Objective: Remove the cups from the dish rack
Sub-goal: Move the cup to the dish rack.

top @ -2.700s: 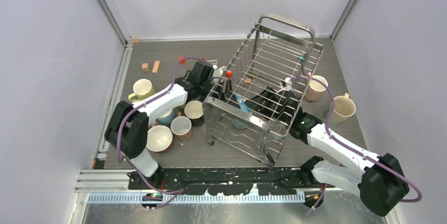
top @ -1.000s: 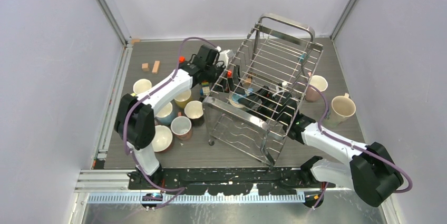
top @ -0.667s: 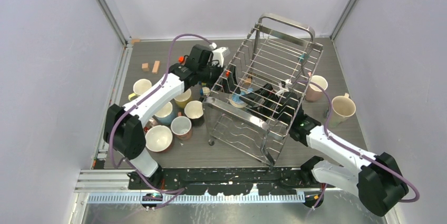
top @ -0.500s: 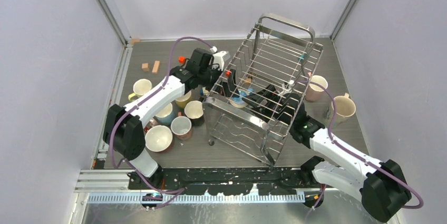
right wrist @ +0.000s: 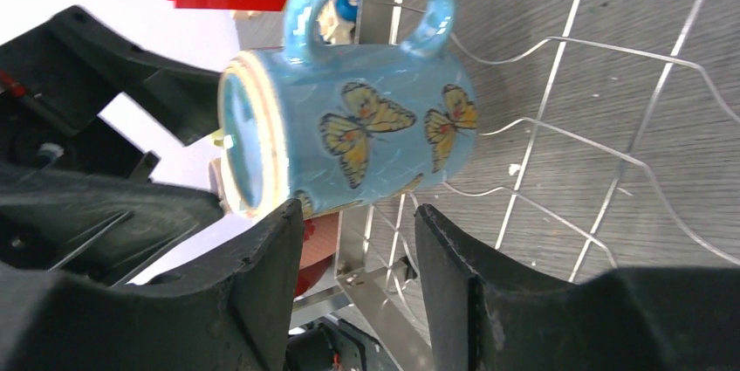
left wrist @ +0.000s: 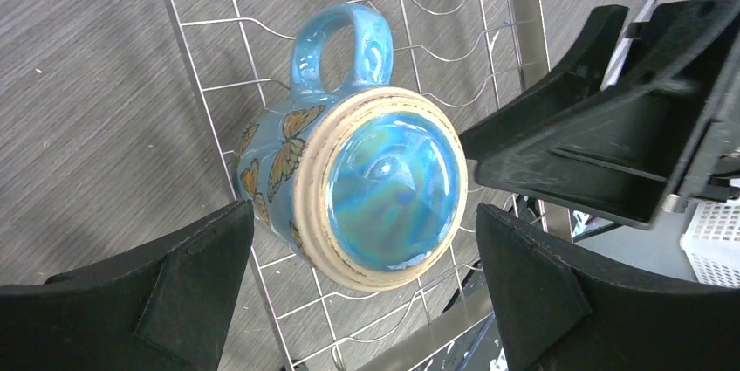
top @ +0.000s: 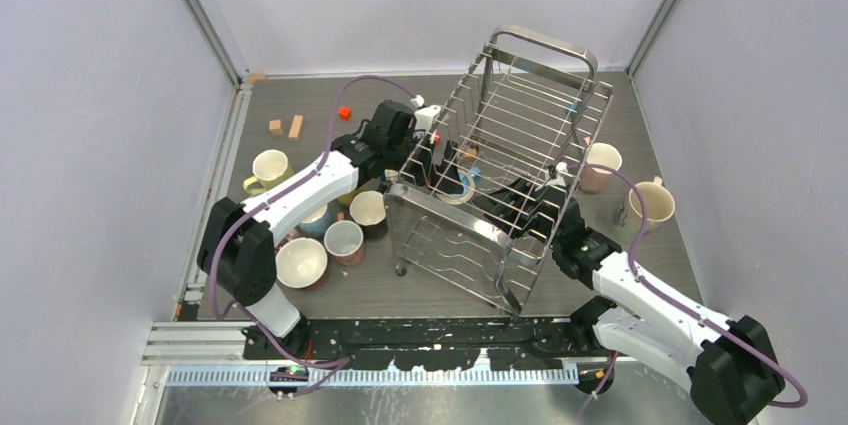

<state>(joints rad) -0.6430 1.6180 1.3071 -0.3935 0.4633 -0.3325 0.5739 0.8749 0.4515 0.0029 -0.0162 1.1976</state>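
Two arms meet at one blue mug [left wrist: 366, 179] inside the dish rack [top: 497, 236].
At left, glossy round cups [top: 301, 261] stand unloaded on the grey wood-grain worktop [top: 300, 95]. Next to them the left jaws gape fully, straddling the glazed, butterfly-painted blue mug, which stands upside down on the rack's thin steel wires with its handle out to the side. The right jaws stand part open, tips right at the mug's wall; whether they touch it I cannot tell. Risks: the two sets of jaws colliding in the cramped basket, slick glaze slipping from a shallow pinch, or the looped handle snagging a wire and dragging the rack.
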